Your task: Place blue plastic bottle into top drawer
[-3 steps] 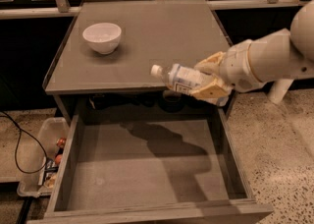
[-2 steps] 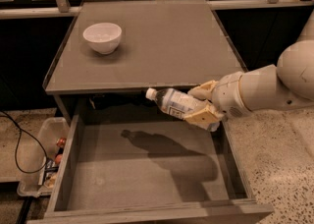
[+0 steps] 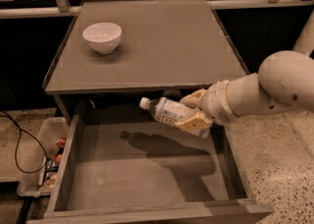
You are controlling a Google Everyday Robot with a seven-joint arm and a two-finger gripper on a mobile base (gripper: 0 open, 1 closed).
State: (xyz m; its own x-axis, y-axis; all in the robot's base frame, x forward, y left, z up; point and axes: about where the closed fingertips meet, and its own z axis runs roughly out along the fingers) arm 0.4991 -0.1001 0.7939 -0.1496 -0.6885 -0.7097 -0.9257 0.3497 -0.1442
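Note:
The blue plastic bottle point(image 3: 166, 112), clear with a white cap and white-and-blue label, lies on its side in my gripper point(image 3: 194, 111), cap pointing left. The gripper is shut on it and holds it in the air over the back right part of the open top drawer point(image 3: 147, 169), just in front of the tabletop's front edge. The drawer is a wide shallow grey box pulled out toward the camera; its flat bottom carries the bottle's shadow. My white arm point(image 3: 265, 93) comes in from the right.
A white bowl point(image 3: 102, 37) stands on the grey tabletop point(image 3: 162, 46) at the back left. A clear bin point(image 3: 44, 156) with small items and a black cable point(image 3: 14, 144) lie on the floor left of the cabinet.
My gripper has moved down and toward the camera with the bottle, from the tabletop's front edge level to over the open drawer.

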